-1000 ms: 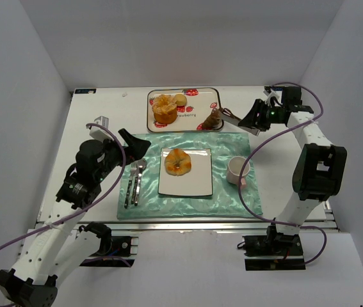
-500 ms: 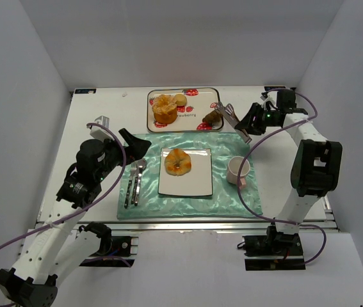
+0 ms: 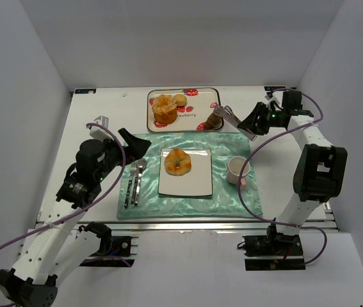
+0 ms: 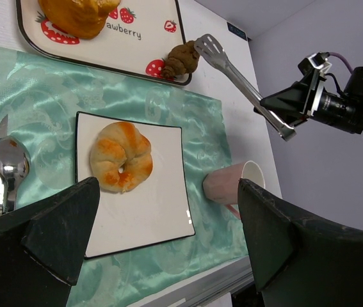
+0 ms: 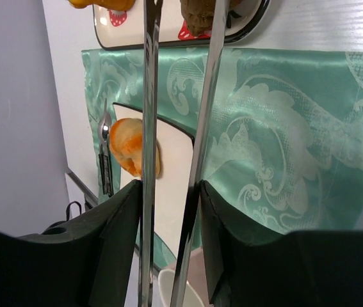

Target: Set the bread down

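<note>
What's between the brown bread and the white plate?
Nothing visible blocks it: only the tray rim and bare placemat lie between the brown bread, at the tongs' tips, and the white plate. A croissant already sits on the plate's far half; the cup stands off to its right.

Plate (image 3: 191, 185) sits mid-mat (image 3: 226, 198) w/ a croissant (image 3: 178, 161) on it; cutlery (image 3: 133, 182) to its left, cup (image 3: 238, 169) to its right. Tray (image 3: 200, 99) lies behind the mat; small bread (image 3: 214, 119) at its front-right corner.

Getting bright, even overhead light, w/ soft shadows only. Picking up sheen on satin mat (image 3: 229, 195) & glare streaks along tongs (image 5: 148, 128). Going soft on left gripper (image 4: 168, 182) up close; bending slightly at wrist-view edges.
</note>
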Controlling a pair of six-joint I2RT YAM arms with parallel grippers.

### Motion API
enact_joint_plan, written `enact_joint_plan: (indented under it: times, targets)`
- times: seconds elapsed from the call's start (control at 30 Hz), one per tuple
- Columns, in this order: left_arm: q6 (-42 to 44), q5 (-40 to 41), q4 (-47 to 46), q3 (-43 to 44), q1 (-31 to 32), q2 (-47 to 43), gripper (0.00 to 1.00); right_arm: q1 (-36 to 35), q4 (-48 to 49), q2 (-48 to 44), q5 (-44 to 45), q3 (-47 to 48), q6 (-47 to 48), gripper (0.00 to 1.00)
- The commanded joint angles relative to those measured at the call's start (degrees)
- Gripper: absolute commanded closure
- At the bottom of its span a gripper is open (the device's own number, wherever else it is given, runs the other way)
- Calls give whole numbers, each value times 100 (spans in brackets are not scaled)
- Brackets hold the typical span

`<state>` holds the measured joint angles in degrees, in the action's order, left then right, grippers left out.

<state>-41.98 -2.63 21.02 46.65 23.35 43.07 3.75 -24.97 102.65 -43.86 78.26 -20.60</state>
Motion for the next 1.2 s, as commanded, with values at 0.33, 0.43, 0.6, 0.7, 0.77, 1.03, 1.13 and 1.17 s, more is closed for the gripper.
enact_joint_plan:
  times: [0.33, 0.43, 0.6, 0.7, 0.77, 1.03, 1.13, 1.17]
  targets:
    - [23, -150, -141, 46, -15, -35, 2, 109, 176, -835, -228, -645, -374, 55]
    - [32, -176, -168, 45, -15, 0, 2, 100, 203, -729, -150, -566, -523, 55]
    - [40, -132, -115, 90, -15, -26, 2, 117, 265, -720, 18, -417, -664, 55]
    - [23, -106, -98, 55, -24, -79, 2, 152, 265, -738, 0, -417, -700, 56]
    - [-3, -97, -98, 37, -15, -97, 2, 240, 247, -764, -61, -408, -709, 56]
    - [5, -141, -211, 19, -24, -36, 2, 609, 274, -896, -202, -329, -761, 58]
    - [32, -202, -273, 45, -24, 61, 2, 601, 326, -843, -255, -320, -813, 58]
    - [49, -220, -282, 54, -15, 87, 2, 609, 352, -826, -272, -329, -849, 58]
